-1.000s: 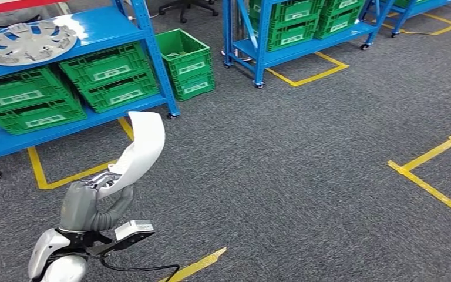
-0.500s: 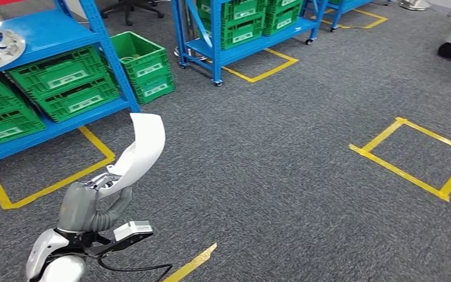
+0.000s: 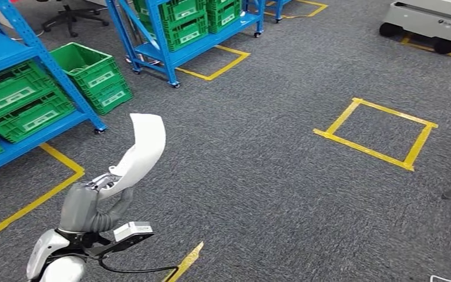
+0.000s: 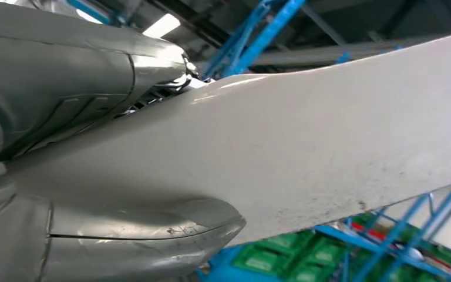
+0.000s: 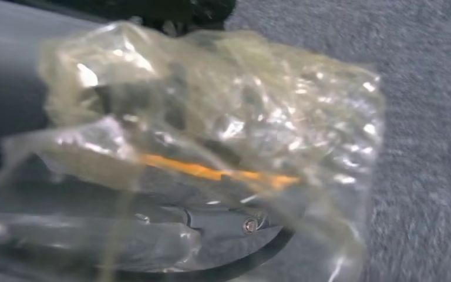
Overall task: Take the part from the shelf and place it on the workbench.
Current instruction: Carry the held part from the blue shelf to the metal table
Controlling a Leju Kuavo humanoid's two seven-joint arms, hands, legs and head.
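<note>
Head view first: the robot's left hand (image 3: 91, 205) is raised in front of its body, its fingers (image 3: 107, 181) clamped on the lower end of a long, curved, glossy white plastic part (image 3: 144, 147). The part rises from the hand and leans forward and a little to the right, its long axis close to upright, the broad rounded end uppermost and hanging in the air over the dark grey carpet floor (image 3: 258, 176), touching nothing but the hand. In the left wrist view the same white shell (image 4: 305, 135) lies across the grey thumb (image 4: 141, 235), so the grasp looks firm.

The right hand I cannot judge: the right wrist view gives a blurred, crumpled clear plastic wrapping (image 5: 211, 147) over dark parts, and whether those fingers are clenched or released I cannot tell.

No workbench surface is to be seen from here. Ahead lie a yellow tape square (image 3: 376, 132) on the carpet and a low grey wheeled cart (image 3: 428, 20) at the far right. The blue steel shelf (image 3: 29, 64) with its green slotted crates (image 3: 17, 100) is off to the left. So the left hand is the one that matters, and I'd judge the carrying stage is well under way, with the setting-down not yet possible.

Against the pictures from a second ago, the shelf has slid far to the left and the silver wheel cover on it has gone out of sight, while the tape square has come toward the middle: the robot is turning right, away from the shelf. The hand and part look unchanged.
</note>
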